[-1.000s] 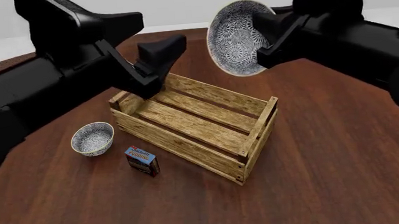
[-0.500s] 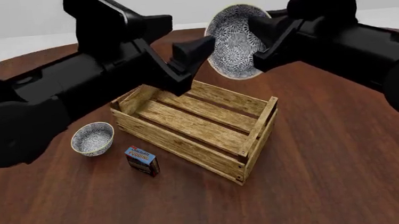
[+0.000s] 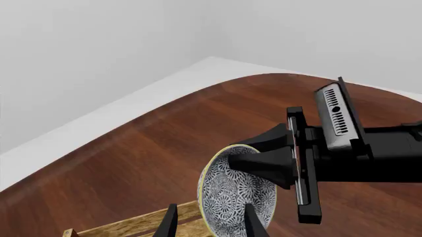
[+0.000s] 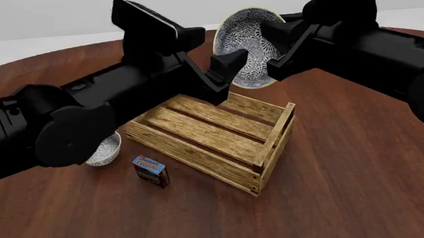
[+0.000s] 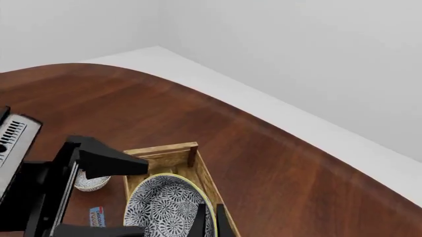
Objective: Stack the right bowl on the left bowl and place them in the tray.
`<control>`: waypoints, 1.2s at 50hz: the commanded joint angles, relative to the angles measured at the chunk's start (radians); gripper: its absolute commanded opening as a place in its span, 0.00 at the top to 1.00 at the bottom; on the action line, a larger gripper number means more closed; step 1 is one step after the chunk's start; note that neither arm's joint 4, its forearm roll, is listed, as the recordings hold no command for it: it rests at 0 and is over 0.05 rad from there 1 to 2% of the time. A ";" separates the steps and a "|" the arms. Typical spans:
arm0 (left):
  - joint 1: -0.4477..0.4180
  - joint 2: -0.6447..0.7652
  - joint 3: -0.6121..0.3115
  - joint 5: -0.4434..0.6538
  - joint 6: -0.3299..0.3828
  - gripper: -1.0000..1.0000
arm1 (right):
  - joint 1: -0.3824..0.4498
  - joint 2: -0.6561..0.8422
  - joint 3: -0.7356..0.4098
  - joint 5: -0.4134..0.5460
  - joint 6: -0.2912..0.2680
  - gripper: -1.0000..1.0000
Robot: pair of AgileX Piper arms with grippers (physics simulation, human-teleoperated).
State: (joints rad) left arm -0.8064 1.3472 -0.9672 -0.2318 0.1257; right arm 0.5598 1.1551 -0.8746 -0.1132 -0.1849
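- Now my right gripper (image 4: 273, 49) pinches the large blue-patterned ceramic bowl (image 4: 243, 47), tilted, above the slatted light-brown wooden crate's (image 4: 274, 138) far end.
- My left gripper (image 4: 227, 71), fingers parted, holds nothing beside it.
- Small patterned bowl (image 4: 107, 152) sits left of the crate.

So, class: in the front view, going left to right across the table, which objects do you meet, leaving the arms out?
Small bowl → blue-and-red box → wooden tray; the large bowl, held above the tray's far end, overlaps it.
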 commanded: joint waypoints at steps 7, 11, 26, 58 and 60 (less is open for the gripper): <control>0.013 0.095 -0.026 -0.043 0.006 0.00 | 0.012 -0.016 -0.002 0.005 -0.001 1.00; 0.017 0.119 -0.034 -0.053 0.011 0.00 | 0.019 -0.022 0.000 0.008 -0.003 1.00; 0.018 0.174 -0.057 -0.066 0.011 0.00 | 0.026 -0.052 0.005 0.022 -0.002 1.00; 0.012 0.191 -0.055 -0.078 -0.036 1.00 | 0.035 -0.043 0.008 0.018 -0.009 1.00; 0.014 0.188 -0.053 -0.078 -0.038 1.00 | 0.035 -0.042 0.008 0.018 -0.010 1.00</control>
State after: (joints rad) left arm -0.7929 1.5259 -1.0336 -0.3119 0.0957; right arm 0.5744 1.1185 -0.8505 -0.0907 -0.2135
